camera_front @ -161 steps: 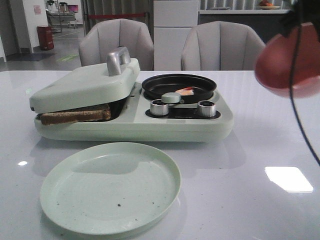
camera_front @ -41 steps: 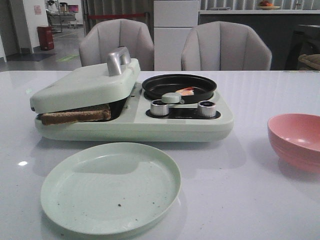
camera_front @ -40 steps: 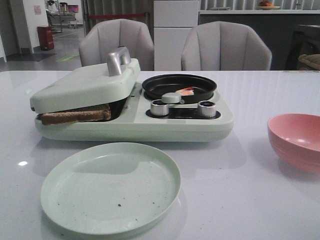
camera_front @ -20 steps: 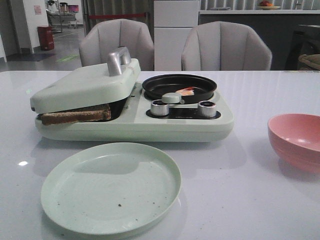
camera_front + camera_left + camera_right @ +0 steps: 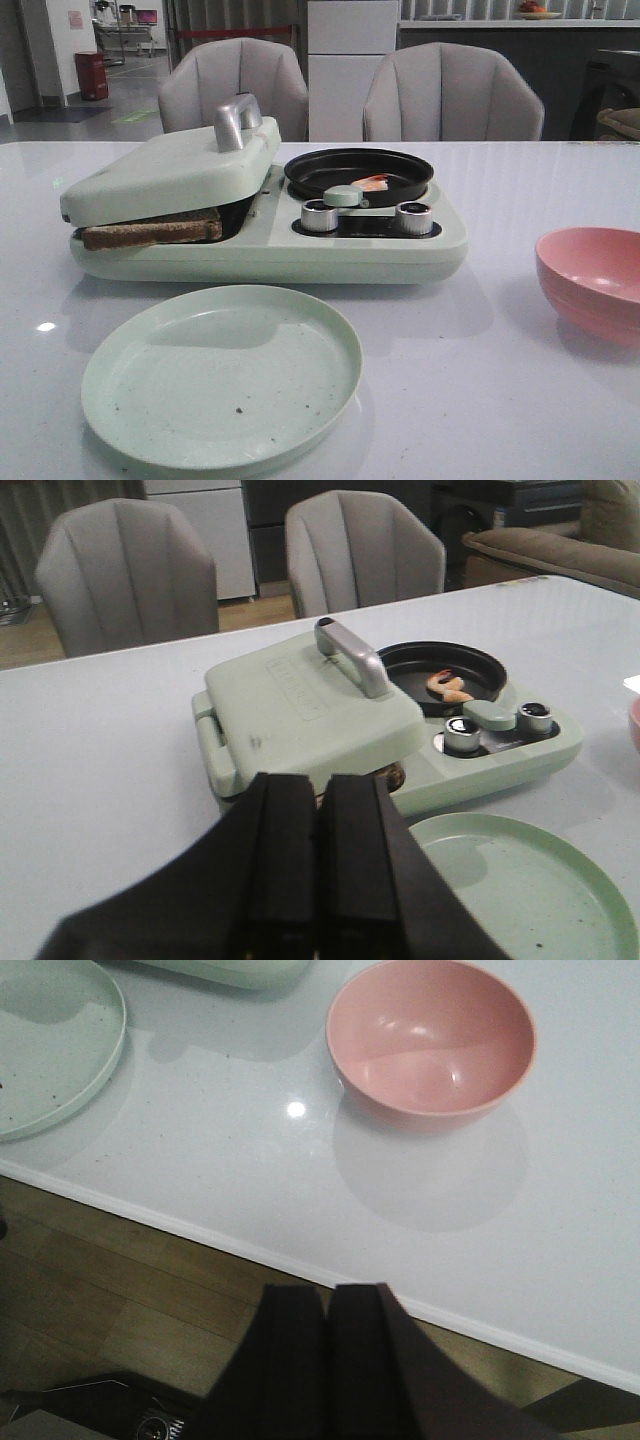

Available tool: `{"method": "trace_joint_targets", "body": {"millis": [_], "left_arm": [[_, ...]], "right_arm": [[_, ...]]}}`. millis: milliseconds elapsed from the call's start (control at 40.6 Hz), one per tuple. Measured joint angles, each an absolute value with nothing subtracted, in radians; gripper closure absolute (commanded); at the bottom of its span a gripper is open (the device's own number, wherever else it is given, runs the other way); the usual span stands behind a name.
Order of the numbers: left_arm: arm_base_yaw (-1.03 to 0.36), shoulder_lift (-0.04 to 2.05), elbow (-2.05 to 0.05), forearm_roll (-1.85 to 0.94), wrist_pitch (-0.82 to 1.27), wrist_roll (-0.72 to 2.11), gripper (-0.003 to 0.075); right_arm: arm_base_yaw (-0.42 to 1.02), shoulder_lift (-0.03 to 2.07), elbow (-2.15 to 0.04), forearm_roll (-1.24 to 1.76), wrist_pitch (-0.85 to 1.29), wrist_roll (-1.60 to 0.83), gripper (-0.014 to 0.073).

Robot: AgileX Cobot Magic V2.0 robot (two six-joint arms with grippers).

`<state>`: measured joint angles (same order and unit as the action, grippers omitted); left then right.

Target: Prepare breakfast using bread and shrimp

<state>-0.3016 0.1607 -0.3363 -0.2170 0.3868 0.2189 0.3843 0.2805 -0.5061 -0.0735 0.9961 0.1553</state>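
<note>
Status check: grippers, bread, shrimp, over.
Left gripper and right gripper both shut, empty. Bread clamped under the press lid. Shrimp in the black pan. Green plate bare, nothing blocking.

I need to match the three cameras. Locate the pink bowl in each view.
Front view: pink bowl at the right edge, on the table.
Left wrist view: only a sliver of it at the right edge.
Right wrist view: upper middle, whole.
Shared landmark: the green plate.
</note>
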Motion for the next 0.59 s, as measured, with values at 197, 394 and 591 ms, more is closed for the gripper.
{"method": "trace_joint_targets", "body": {"millis": [197,394,591], "left_arm": [[-0.288,0.033,-0.184,0.020,0.344,-0.080,0.0619],[-0.232,-0.003,-0.047,0.031,0.233,-0.109,0.0619],[-0.195,-0.003,0.003,0.031,0.144,-0.115,0.0619]], "right_arm": [[0.384,0.280,-0.506,-0.074,0.996,0.155,0.0558],[0.384,0.280,-0.506,-0.074,0.996,0.155,0.0558],[0.384,0.280,-0.504,-0.074,0.996,0.155,0.0558]]}}
